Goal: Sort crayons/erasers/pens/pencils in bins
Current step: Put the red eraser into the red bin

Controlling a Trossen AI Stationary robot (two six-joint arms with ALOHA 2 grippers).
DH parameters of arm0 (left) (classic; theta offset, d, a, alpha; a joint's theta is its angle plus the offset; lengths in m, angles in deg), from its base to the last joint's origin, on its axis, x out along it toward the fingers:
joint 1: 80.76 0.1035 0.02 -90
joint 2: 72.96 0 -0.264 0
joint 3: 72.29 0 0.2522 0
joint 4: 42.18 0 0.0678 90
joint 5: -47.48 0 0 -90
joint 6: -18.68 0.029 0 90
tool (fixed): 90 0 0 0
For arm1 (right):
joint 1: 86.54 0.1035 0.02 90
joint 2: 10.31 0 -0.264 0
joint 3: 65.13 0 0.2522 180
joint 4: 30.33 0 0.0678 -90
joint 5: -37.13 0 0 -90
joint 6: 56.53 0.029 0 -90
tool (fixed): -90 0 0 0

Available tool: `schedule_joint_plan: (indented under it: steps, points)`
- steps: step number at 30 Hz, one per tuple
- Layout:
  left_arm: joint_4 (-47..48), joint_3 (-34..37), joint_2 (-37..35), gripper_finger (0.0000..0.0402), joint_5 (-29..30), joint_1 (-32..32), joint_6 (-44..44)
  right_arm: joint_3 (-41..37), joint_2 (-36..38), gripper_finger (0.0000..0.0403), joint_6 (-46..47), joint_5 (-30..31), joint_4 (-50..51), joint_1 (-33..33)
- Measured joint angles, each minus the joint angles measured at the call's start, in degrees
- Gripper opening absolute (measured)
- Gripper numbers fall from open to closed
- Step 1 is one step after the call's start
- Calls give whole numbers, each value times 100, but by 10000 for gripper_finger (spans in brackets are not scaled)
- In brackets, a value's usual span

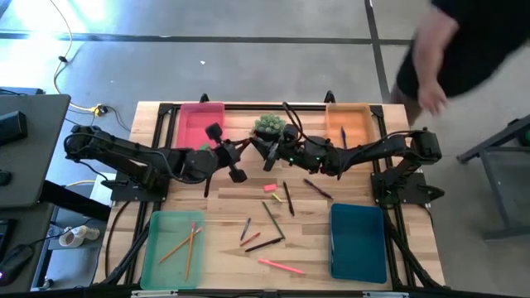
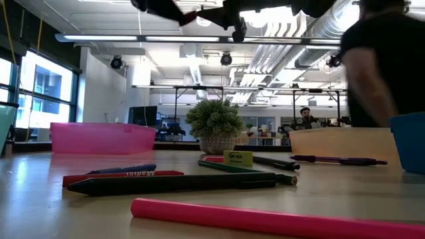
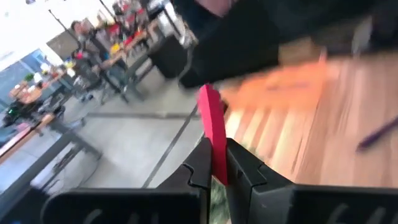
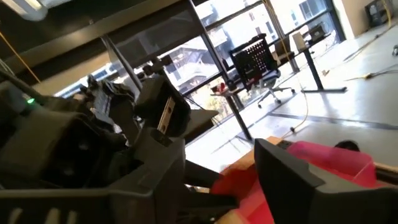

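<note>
— Crayon (image 3: 211,124), the red one: being pinched low on its shaft by the left gripper (image 3: 214,165), jaws closing narrowly on it, sticking up past the fingertips, well above the wooden table (image 1: 248,199).
— Handling how?
— Probably weighing next to nothing. Stiff but waxy, so likely snapping under a hard squeeze and slipping under a weak one. Better gripping mid-shaft, lightly.
— And the right gripper (image 4: 222,155)?
— Hovering close to the left one, near the potted plant (image 1: 269,126), jaws about half open, carrying nothing.
— Bins?
— Lying at the table's corners: pink bin (image 1: 201,124), orange bin (image 1: 352,124), green bin (image 1: 170,244), teal bin (image 1: 358,240). Shallow, translucent plastic, straight-walled. Looking roomy enough for dropping in a short round stick.
</note>
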Motion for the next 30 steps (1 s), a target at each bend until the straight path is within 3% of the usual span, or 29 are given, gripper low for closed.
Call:
schedule_joint_plan:
  steps: [7, 15, 24, 30]
  points:
    - [1207, 2, -194, 7, 6, 511, -698, 0, 186, 199, -494, -1, 290, 4]
    - [2896, 2, -350, 7, -211, 1264, -2209, 2, 1093, 200, -501, 0, 2344, -70]
    - [4319, 139, -348, 7, -1089, 2151, -3757, 2, 1901, 200, -485, 3, 4097, -122]
    - [4745, 142, -339, 7, -1635, 2494, -4113, 2, 2122, 200, -374, 17, 5078, -153]
